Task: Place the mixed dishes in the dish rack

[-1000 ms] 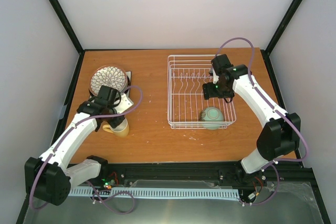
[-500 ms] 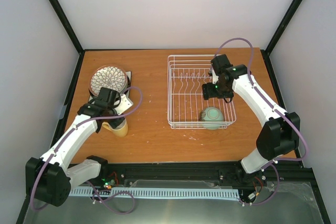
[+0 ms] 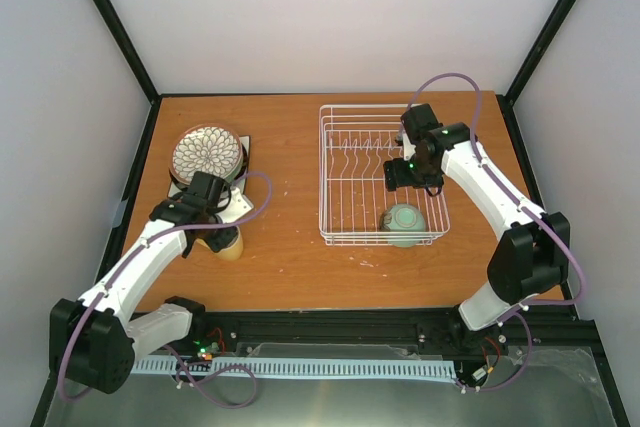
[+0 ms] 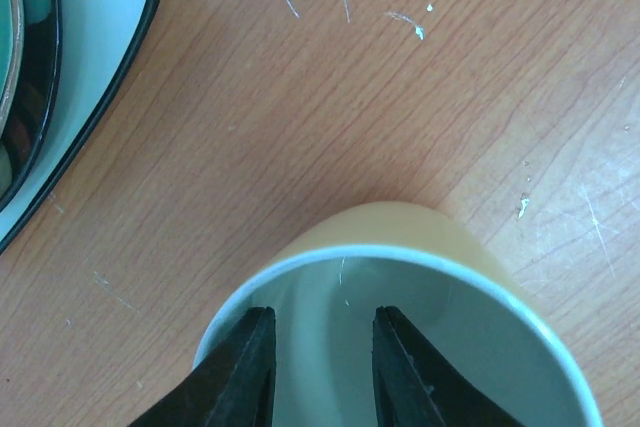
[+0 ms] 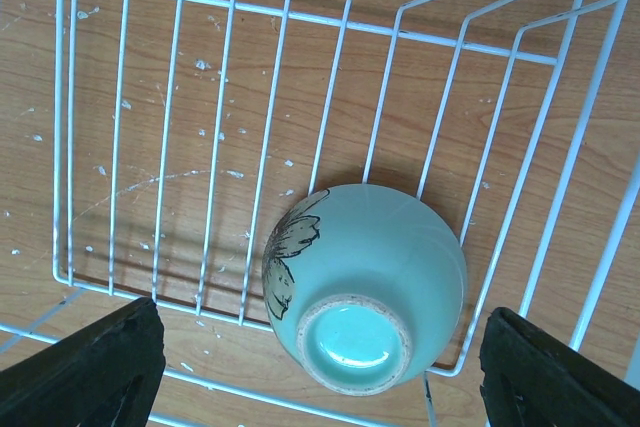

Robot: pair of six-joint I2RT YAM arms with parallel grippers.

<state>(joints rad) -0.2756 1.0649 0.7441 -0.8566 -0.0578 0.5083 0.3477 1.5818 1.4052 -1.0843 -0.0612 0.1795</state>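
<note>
- L gripper (image 4: 320, 322): fingers only a narrow gap apart, nothing pinched between them. Both tips sit over the mouth of the yellow mug (image 4: 400, 237), pointing down into its pale inside.
- Can't tell whether the tips touch the mug's inner wall.
- Yellow mug stands upright on the table (image 3: 290, 247), near-left area, well apart from the dish rack (image 3: 380, 172). In top view the L arm's wrist covers most of it.
- White square plate (image 4: 90, 57), dark edge, lies flat just beside the mug on its far-left side; not touching it in the L wrist view.
- Round plate (image 3: 208, 152), dark rim w/ pale petal pattern, lies on top of the square plate. A green edge shows under it at the L wrist frame edge; can't tell which plate that is.
- Dish rack sits right of centre on the table, prongs upright in the far half.
- Mint bowl (image 5: 365, 282) is inside the rack at its near-right corner, tipped over w/ foot ring toward the cam, flower print on its side, resting on the rack's bottom wires.
- R gripper (image 5: 320, 347): spread wide, holding nothing, above the rack's right half, over the bowl and clear of it; one finger (image 5: 90, 367) shows at each lower corner of the R wrist view.
</note>
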